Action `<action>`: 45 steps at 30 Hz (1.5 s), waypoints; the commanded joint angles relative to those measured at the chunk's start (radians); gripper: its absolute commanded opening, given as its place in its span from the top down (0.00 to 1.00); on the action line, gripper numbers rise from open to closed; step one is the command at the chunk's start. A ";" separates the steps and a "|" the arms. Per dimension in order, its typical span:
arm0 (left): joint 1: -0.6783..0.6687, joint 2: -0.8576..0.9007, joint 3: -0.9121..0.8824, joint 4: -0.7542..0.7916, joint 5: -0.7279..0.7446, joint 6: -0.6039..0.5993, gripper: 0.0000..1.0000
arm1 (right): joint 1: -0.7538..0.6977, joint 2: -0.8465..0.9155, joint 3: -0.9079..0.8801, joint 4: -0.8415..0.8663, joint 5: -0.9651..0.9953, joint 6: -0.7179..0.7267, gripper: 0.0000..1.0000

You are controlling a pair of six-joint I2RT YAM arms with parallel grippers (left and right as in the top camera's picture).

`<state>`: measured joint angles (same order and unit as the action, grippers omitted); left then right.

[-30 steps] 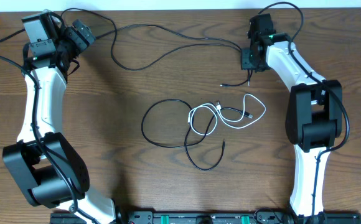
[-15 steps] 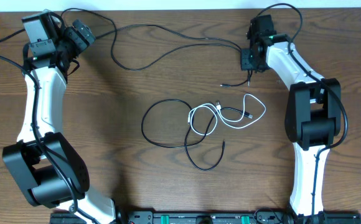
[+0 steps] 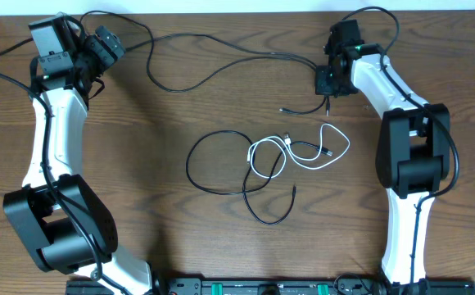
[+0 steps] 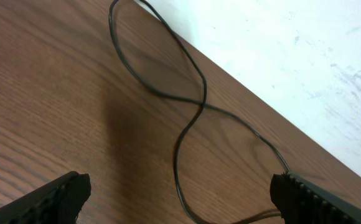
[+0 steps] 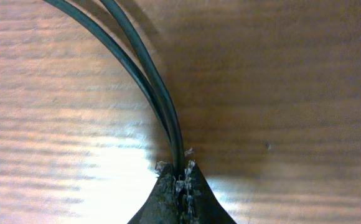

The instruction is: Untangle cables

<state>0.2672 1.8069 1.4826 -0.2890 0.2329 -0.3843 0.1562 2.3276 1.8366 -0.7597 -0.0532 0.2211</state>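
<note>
Two strands of the long black cable (image 5: 144, 68) are pinched in our closed right jaws right of centre on the tabletop (image 3: 180, 246); the left jaws stand open, empty. We should pull gently outward, keeping its plug end (image 3: 283, 109) apart from the white cable (image 3: 267, 142) and second black cable (image 3: 188, 162) tangled mid-tabletop.

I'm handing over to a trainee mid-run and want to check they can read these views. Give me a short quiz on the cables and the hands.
1. True or false: the left hand is shut on a cable.
2. Fill in: the white cable overlaps the looped black cable near the ____ of the table.
3. The right hand grips: A the white cable; B the long black cable; C nothing.

Key: 1 false, it is open and holds nothing; 2 centre; 3 B.
</note>
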 commanded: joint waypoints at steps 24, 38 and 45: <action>0.001 0.005 0.005 -0.003 -0.010 0.018 0.02 | -0.097 -0.277 -0.008 -0.104 -0.080 0.145 0.98; 0.001 0.005 0.005 -0.003 -0.010 0.018 0.02 | -0.069 -0.121 -0.008 -0.134 -0.096 0.144 0.50; 0.001 0.005 0.005 -0.003 -0.010 0.018 0.02 | -0.078 -0.150 -0.008 -0.159 -0.096 0.125 0.04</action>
<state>0.2672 1.8069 1.4826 -0.2890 0.2329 -0.3840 0.0826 2.2131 1.8275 -0.9092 -0.1455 0.3637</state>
